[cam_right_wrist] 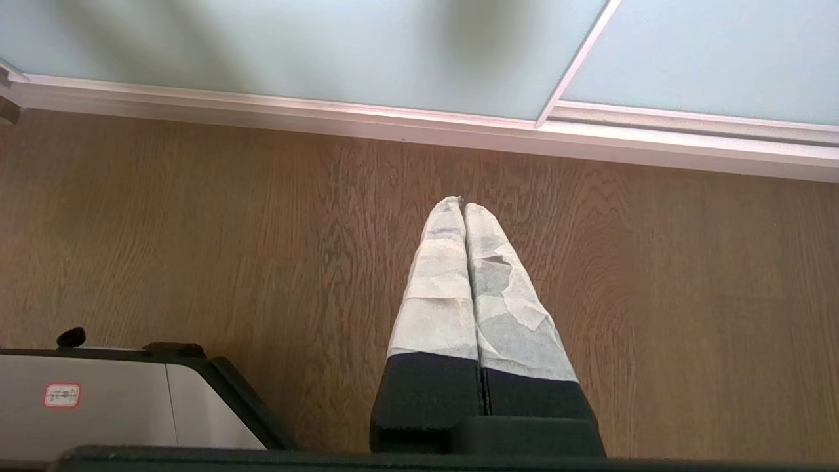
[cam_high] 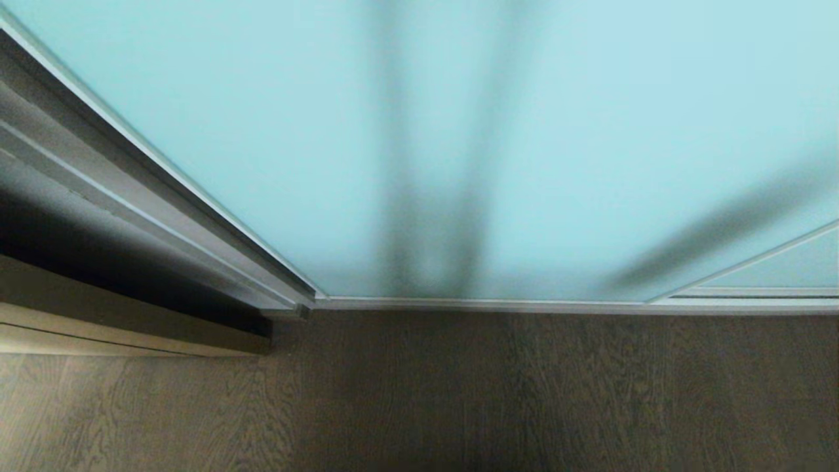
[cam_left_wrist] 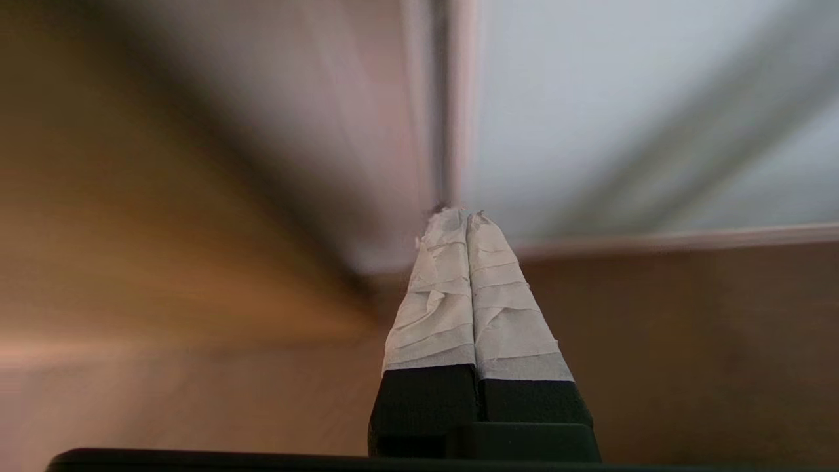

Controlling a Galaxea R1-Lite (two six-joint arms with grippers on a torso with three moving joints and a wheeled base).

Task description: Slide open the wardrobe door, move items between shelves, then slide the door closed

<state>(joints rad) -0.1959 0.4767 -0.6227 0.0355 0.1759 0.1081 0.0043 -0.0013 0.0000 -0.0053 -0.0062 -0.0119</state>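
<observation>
while both jaw pairs are pressed together, the left gripper (cam_left_wrist: 467,216) points at the sliding wardrobe door (cam_left_wrist: 623,118).

Soft, even daylight across the frosted glass door (cam_high: 524,131), no glare. Two broad upright shadows down its middle, a slanted one lower right of them. Deep darkness left of the door, beside its metal frame (cam_high: 196,216). Wood floor (cam_high: 459,393) below the door dim but sharp-grained. Left wrist view heavily smeared with motion blur; only the taped fingers (cam_left_wrist: 446,295) crisp. Right wrist view sharp throughout.
</observation>
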